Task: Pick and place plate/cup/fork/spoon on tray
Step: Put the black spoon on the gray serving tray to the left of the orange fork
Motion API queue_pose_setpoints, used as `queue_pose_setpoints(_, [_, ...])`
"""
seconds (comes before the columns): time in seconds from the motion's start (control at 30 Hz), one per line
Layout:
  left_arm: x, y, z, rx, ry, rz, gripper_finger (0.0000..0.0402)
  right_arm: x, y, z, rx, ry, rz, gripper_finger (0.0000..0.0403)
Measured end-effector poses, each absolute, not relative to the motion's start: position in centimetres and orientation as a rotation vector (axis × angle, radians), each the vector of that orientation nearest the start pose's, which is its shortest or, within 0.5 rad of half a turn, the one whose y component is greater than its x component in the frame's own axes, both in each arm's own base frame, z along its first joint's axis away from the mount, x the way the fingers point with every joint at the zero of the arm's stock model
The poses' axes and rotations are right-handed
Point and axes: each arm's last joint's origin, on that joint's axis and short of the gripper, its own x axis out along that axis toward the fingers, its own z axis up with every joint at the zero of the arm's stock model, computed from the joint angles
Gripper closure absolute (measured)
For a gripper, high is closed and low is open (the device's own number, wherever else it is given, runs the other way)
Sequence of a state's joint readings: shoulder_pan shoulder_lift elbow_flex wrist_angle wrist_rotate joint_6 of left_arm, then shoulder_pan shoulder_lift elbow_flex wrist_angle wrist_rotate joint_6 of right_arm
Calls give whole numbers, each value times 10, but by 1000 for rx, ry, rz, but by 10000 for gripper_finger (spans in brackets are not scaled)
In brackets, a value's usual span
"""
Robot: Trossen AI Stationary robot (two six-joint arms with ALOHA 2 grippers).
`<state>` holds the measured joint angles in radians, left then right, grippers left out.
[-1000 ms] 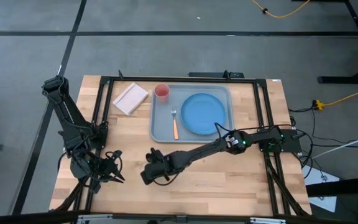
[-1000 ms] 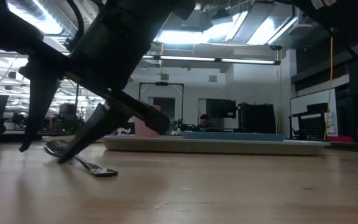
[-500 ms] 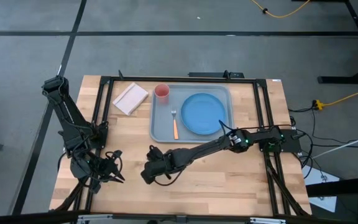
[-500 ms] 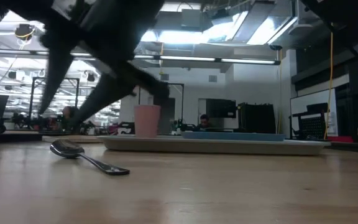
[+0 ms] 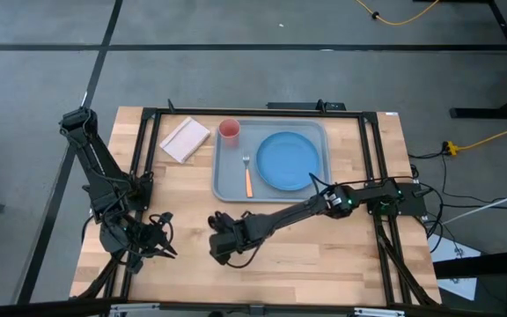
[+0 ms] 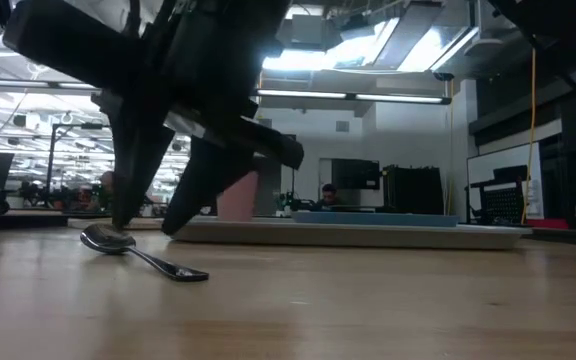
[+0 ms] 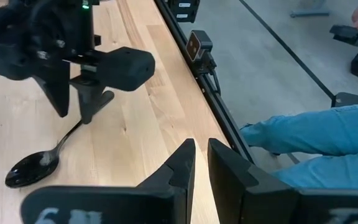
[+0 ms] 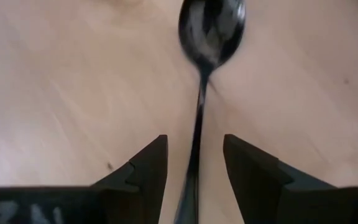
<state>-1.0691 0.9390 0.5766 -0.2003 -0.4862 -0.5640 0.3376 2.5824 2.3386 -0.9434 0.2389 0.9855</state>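
Plate (image 5: 288, 160), fork (image 5: 247, 177) sit on tray (image 5: 225, 180), cup (image 5: 229, 130) at its far rim; spoon (image 8: 207, 37) left on table, my right pincer (image 8: 194, 165) open astride its handle.

A small beige pad (image 5: 186, 139) lies on the wooden table (image 5: 324, 264), well apart from the right gripper, beyond it toward the table's far left corner. Past the left gripper, off the table's edge, what seem to be a person's legs in blue trousers (image 7: 309, 127) show.
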Motion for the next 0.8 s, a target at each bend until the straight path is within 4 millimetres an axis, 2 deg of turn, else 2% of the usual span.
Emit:
queue_pose_setpoints(0.43, [105,-163,236,-141,544,-429,365,500,178,131,505,1131,-478,251])
queue_pose_setpoints(0.53, [105,-163,236,-141,545,-428,365,498,177,129,491,1147,-492,279])
queue_pose_setpoints(0.8, [105,-163,236,-142,545,-429,365,496,176,127,477,1165,-502,387])
